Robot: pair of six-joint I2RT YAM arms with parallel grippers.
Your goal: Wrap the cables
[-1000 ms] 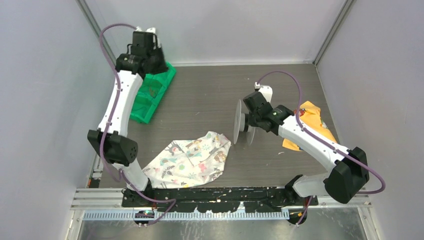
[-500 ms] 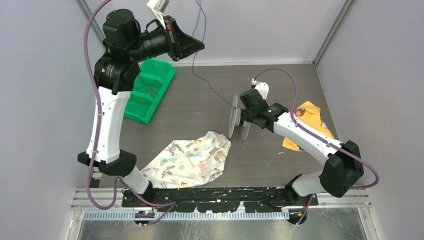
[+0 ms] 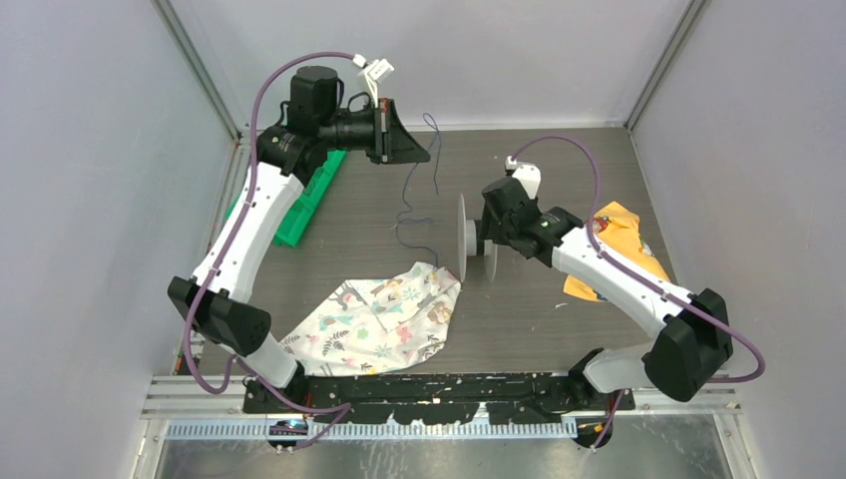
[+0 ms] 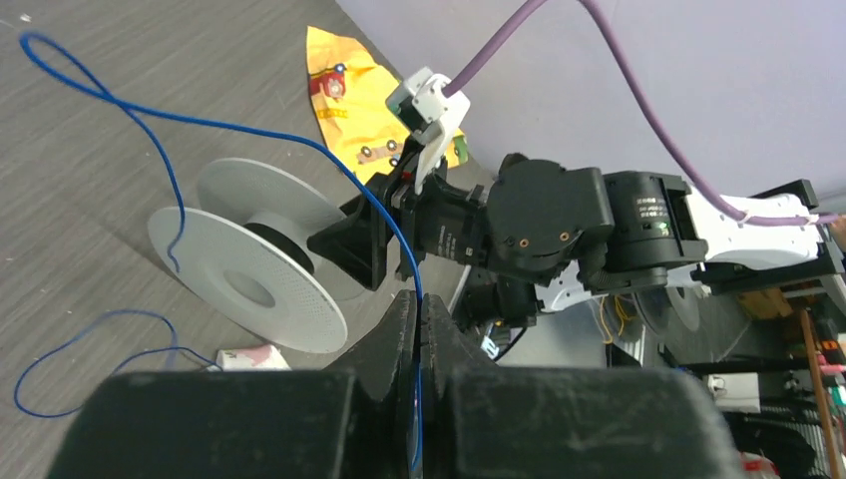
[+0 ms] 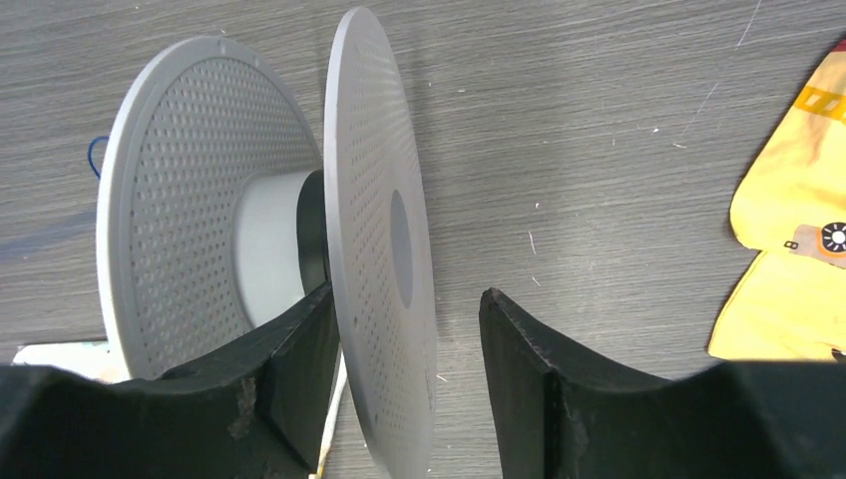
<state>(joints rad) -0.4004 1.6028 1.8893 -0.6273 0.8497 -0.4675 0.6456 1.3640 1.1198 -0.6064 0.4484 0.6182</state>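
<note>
One thin blue cable (image 4: 261, 131), loose loops, trailing to pale grey spool (image 4: 244, 264)

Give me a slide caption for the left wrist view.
Left gripper pinches blue wire beside the grey spool.

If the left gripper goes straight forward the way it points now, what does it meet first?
Probably the right gripper, which is open around the spool's rim; it lies directly ahead of the left gripper, though depth is unclear.
</note>
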